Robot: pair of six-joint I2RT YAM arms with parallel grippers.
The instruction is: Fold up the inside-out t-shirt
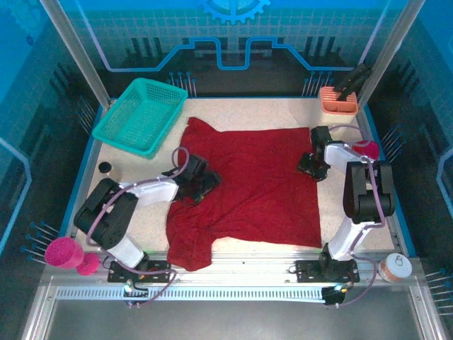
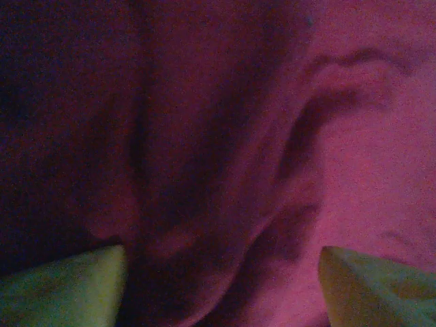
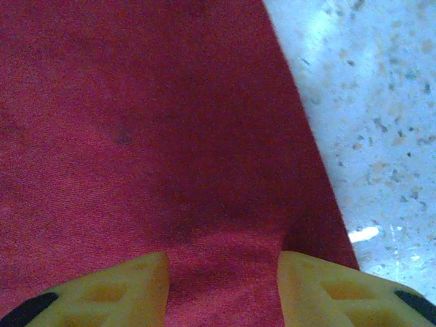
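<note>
The dark red t-shirt (image 1: 255,184) lies spread over the middle of the table, one sleeve toward the back left and another hanging at the front left. My left gripper (image 1: 204,183) rests on its rumpled left part. In the left wrist view that gripper (image 2: 221,289) is open, its fingers wide apart over wrinkled cloth (image 2: 225,136). My right gripper (image 1: 309,168) sits at the shirt's right edge. In the right wrist view it (image 3: 223,289) is open, a band of cloth (image 3: 150,122) between its fingers. The neck tag is hidden.
A teal basket (image 1: 141,113) stands at the back left and an orange holder (image 1: 338,99) with a dark tool at the back right. A small black object (image 1: 105,168) lies left of the shirt. Bare speckled table (image 3: 368,102) borders the shirt's right edge.
</note>
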